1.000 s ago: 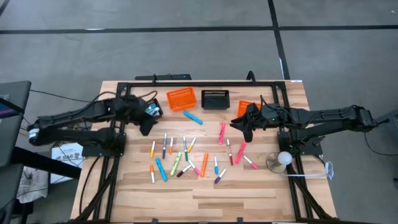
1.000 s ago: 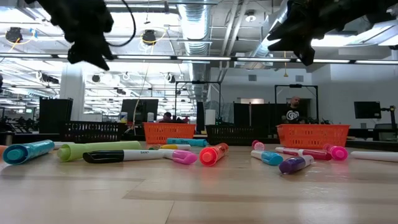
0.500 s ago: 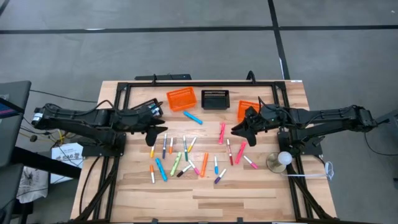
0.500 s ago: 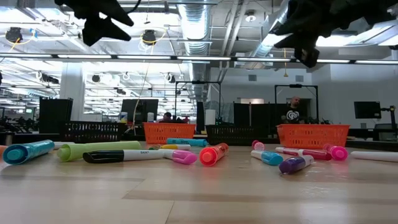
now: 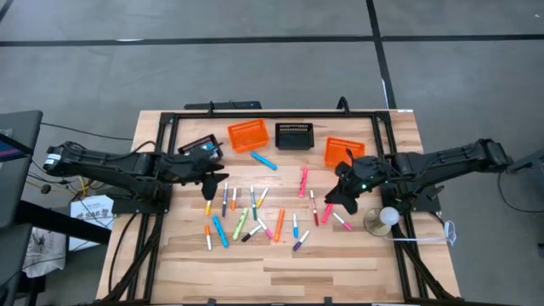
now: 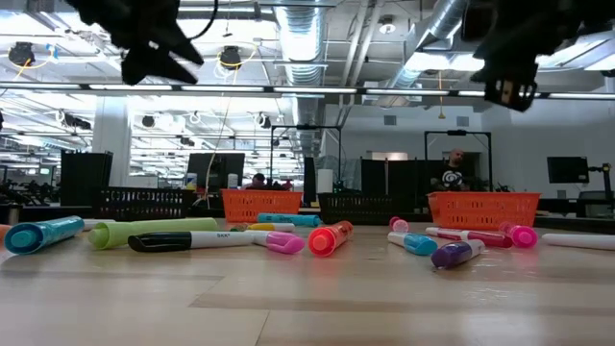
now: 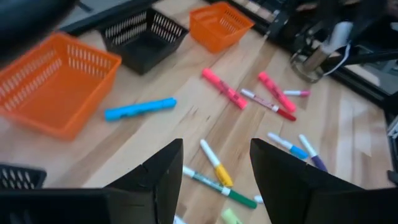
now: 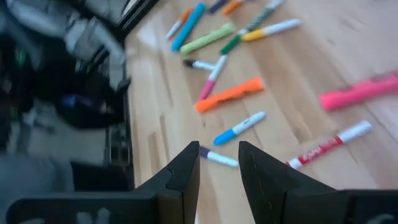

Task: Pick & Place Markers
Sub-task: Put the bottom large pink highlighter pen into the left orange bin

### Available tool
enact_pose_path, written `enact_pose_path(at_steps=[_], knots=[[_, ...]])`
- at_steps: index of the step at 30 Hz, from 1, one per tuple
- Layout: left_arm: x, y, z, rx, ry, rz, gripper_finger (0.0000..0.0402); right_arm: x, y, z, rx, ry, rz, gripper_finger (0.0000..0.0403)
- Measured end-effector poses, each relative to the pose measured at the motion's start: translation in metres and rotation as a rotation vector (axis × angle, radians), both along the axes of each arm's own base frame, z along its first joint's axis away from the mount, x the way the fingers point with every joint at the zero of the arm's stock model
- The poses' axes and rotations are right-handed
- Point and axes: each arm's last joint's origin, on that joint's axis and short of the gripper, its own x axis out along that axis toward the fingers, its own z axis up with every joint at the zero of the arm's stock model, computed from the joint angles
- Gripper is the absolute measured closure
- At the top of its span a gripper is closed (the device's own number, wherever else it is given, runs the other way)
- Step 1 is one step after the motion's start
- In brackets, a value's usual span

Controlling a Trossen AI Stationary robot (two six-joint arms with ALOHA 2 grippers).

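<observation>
Since a second ago both arms have swung in over the markers (image 5: 255, 212). The left gripper (image 5: 209, 184) now hangs above the left end of the scatter, fingers apart and empty. The right gripper (image 5: 340, 197) has dropped toward the pink and red pens on the right, its fingers a narrow gap apart with nothing between them. The markers lie loose mid-table; the three baskets (image 5: 247, 134) at the back look empty. Picking seems about to begin

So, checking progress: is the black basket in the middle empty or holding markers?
Empty: the black basket shows only bare mesh from above; the markers lie on the table.
</observation>
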Motion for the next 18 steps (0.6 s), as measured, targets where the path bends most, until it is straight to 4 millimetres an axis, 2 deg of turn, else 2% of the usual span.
enact_pose_path(at_steps=[5,8,12,18], knots=[[-0.002,0.0,-0.017,-0.055,0.025,0.039,0.0216,0.006,0.013,0.006,-0.152,0.027,0.221,0.0301],[-0.001,0.0,-0.017,-0.064,0.012,0.043,0.0216,0.015,0.019,0.002,-0.321,0.086,0.406,0.0301],[0.001,-0.002,-0.012,-0.071,-0.039,0.022,0.0216,0.034,0.023,-0.011,-0.533,0.198,0.601,0.0301],[0.002,-0.006,-0.009,-0.077,-0.071,-0.005,0.0216,0.064,0.025,-0.038,-0.744,0.392,0.797,0.0301]])
